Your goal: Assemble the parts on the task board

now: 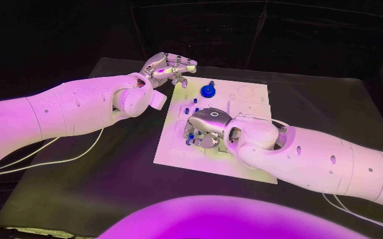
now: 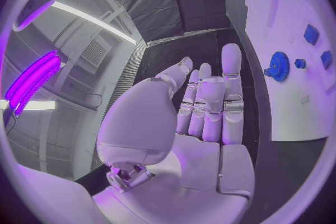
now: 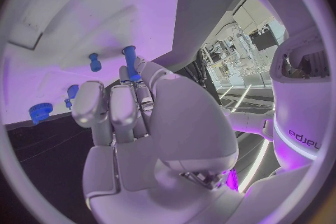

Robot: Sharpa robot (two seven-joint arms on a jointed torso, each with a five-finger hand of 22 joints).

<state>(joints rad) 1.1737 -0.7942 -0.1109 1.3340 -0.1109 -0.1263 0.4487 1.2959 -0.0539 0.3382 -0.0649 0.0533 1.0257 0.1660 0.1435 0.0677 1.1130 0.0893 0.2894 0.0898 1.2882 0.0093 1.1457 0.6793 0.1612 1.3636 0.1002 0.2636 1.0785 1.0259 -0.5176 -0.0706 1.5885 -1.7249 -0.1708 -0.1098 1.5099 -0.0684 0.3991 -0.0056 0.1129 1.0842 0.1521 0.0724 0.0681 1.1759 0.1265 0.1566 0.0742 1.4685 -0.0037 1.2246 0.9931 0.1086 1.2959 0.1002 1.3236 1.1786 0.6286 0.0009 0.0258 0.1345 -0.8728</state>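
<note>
The right hand (image 1: pixel 209 128) pinches a blue peg (image 3: pixel 130 63) over the task board (image 1: pixel 247 98) (long axis along its fingers); the left hand (image 1: pixel 166 67), open and empty, hovers beside the board's far corner.

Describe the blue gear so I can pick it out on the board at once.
Find the white task board mid-table. Near its far edge, beside the left hand, sits the blue gear. It is round and toothed, wider than the small blue pegs closer in.

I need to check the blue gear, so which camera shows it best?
The left wrist view: the blue gear shows large, its teeth visible, standing on the task board. The head view shows it small near the board's far edge; the right wrist view only at the rim.
</note>
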